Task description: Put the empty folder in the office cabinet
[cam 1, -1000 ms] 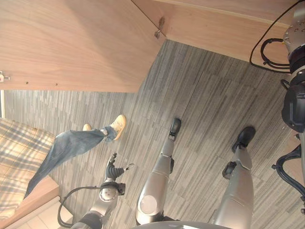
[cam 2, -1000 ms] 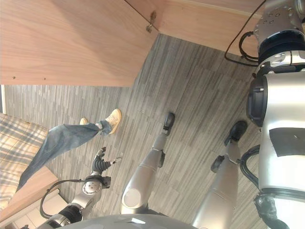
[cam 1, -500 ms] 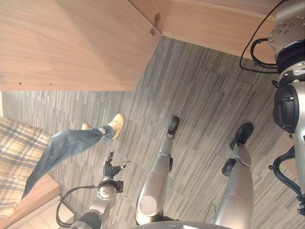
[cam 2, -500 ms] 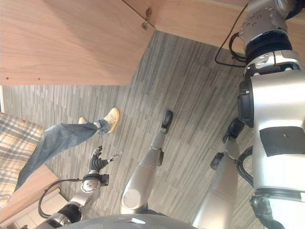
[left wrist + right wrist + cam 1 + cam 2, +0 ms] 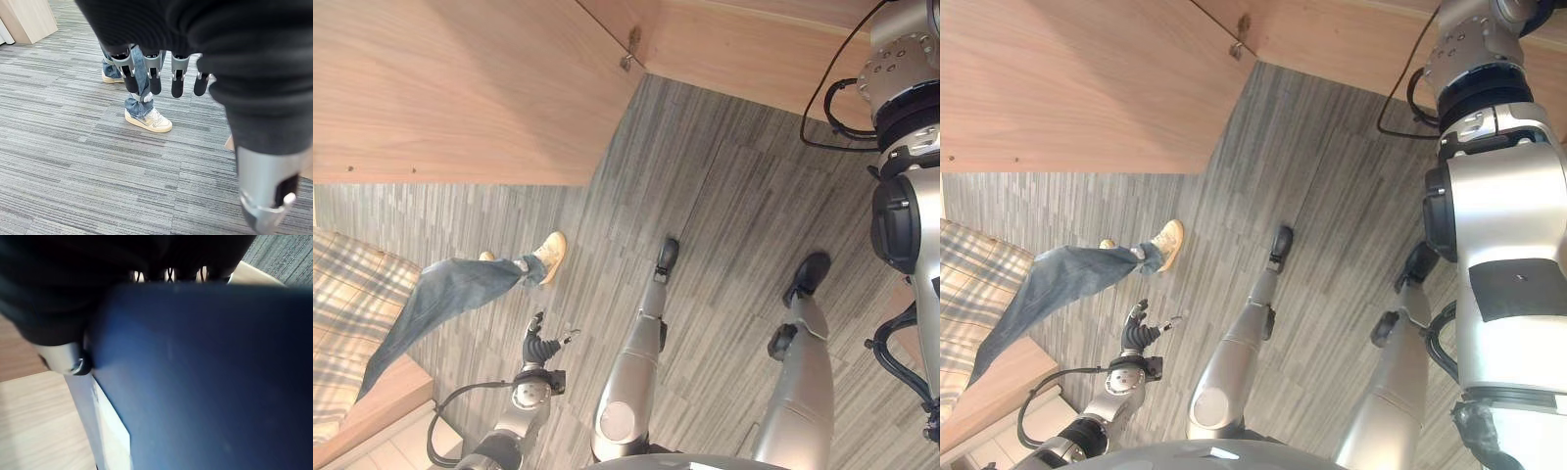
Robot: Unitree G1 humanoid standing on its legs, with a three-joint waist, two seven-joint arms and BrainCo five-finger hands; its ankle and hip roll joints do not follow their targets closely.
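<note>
My right wrist view has the dark blue folder (image 5: 205,382) right against my right hand (image 5: 168,275), a broad flat face lying across the palm side with a pale edge running down by my thumb. My fingers are hidden behind its upper edge, so I cannot tell whether they are curled on it or lying straight against it. Light wood of the office cabinet (image 5: 34,426) shows just beyond the folder. That is the relation that matters: folder at my right hand, cabinet wood close behind it. The folder's long axis I cannot tell from here.

My left hand (image 5: 540,345) hangs low at my left side, fingers spread and relaxed, holding nothing, over grey striped carpet (image 5: 724,196). In its wrist view a person's jeans leg (image 5: 139,73) and tan sneaker (image 5: 149,120) stand on that carpet just past my fingertips (image 5: 154,87). So the right hand is the one at the folder; the left is well apart from it.

Up top in the eye views, the cabinet's open wooden door (image 5: 460,88) spreads wide, a small metal fitting (image 5: 628,61) where it meets the carcass.

Against 1 second ago: my right arm reaches further into the eye views, the whole picture shifts a little, and the left hand sits slightly lower. The person's leg is about where it was.
</note>
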